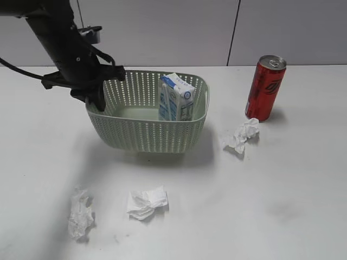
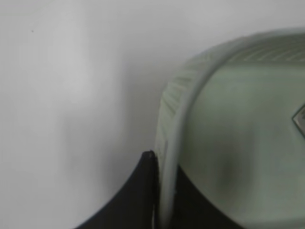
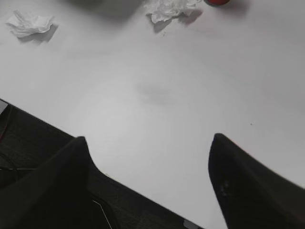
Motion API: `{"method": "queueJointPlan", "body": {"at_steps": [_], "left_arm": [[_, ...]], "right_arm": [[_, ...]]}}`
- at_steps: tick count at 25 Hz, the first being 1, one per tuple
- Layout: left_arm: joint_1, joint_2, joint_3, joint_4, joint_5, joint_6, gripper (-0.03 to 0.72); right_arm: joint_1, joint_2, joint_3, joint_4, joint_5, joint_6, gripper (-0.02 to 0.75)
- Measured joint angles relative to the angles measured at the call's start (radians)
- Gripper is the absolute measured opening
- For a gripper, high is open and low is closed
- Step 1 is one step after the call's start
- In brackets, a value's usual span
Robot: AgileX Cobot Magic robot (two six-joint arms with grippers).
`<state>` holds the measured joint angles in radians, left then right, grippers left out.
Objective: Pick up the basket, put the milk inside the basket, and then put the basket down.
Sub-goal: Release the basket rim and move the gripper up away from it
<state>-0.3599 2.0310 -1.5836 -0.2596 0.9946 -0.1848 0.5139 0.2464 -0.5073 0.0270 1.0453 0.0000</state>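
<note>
Your left pincer (image 1: 96,97) is clamped on the left rim of the basket (image 1: 149,130), one finger (image 2: 138,191) outside the wall. Inside, you have the milk (image 1: 177,98) standing upright toward the right end. Your right pincer (image 3: 147,162) hangs spread apart over bare table (image 3: 157,95), holding nothing.

White tabletop (image 1: 303,179) — pale wall panels (image 1: 162,27) behind, dark seam, probably joint.

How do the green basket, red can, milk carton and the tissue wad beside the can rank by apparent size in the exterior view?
Largest to smallest:
1. Pale sage-green perforated plastic basket
2. Tall red drink can
3. White and blue gable-top milk carton, partly hidden by the basket wall, so close to the can
4. Crumpled white tissue wad
</note>
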Motion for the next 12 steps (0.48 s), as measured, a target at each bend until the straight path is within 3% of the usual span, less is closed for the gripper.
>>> {"method": "queueJointPlan", "body": {"at_steps": [12], "left_arm": [[0.000, 0.088, 0.002, -0.005, -0.066, -0.003, 0.003]], "right_arm": [[0.000, 0.000, 0.000, 0.000, -0.001, 0.000, 0.551]]}}
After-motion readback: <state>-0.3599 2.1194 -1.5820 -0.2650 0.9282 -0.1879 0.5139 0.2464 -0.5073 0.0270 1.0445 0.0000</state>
